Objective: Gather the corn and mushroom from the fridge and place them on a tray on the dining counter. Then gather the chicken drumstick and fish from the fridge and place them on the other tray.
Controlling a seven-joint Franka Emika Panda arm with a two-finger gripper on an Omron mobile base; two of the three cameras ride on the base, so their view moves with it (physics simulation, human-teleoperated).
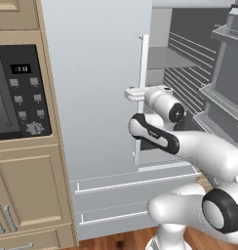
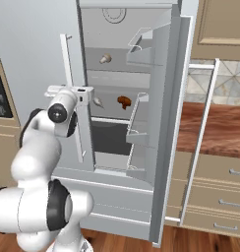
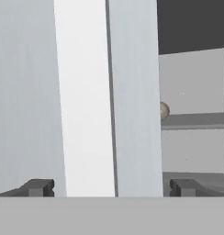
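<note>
The fridge's right door (image 2: pixel 166 123) hangs open. A beige mushroom (image 2: pixel 105 58) lies on the upper shelf, and a brown chicken drumstick (image 2: pixel 124 102) on the middle shelf. Left of the drumstick is a small pale item (image 2: pixel 98 102) that I cannot identify; the mushroom peeks round and beige past the door edge. Corn is out of view. My gripper (image 3: pixel 112 187) is open, its fingertips (image 3: pixel 40 187) wide apart on either side of the closed left door's white vertical handle (image 3: pixel 84 92). That gripper (image 2: pixel 86 94) sits at middle-shelf height, holding nothing.
The closed left fridge door (image 1: pixel 91 88) stands in front of the arm, with a wall oven (image 1: pixel 18 93) and wood cabinets to its left. Door bins (image 2: pixel 136 118) line the open right door. A wood-topped counter (image 2: pixel 215 123) with drawers lies beyond it.
</note>
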